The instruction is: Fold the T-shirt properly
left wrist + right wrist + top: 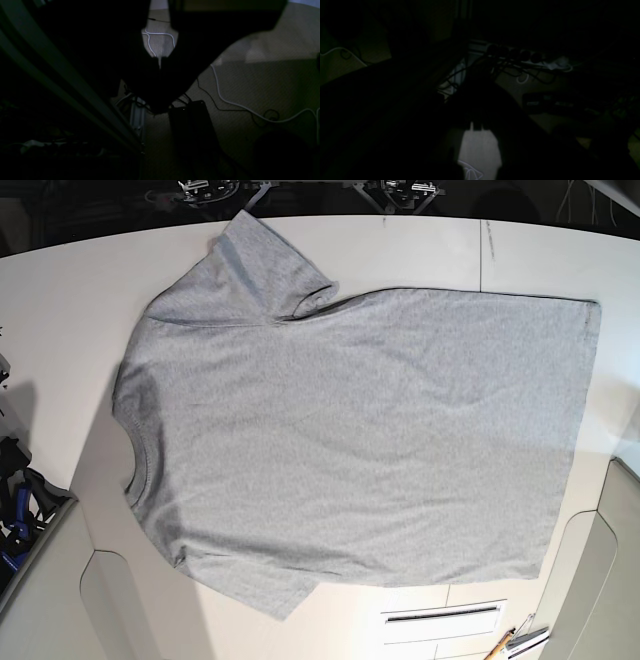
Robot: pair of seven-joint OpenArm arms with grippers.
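The light grey T-shirt lies spread flat on the white table, plain side up. Its neck points left and its hem lies at the right. One sleeve points to the far edge, the other to the near edge. Parts of both arms show at the top edge of the base view. Both wrist views are dark and look down at the floor beside the table, with no shirt in them. The left gripper and the right gripper are black silhouettes, fingers meeting at a thin slit, with nothing held.
A blue-black tool holder sits at the table's left edge. A slot and a small tool are at the near edge. On the floor lie a white cable, a black box and a power strip.
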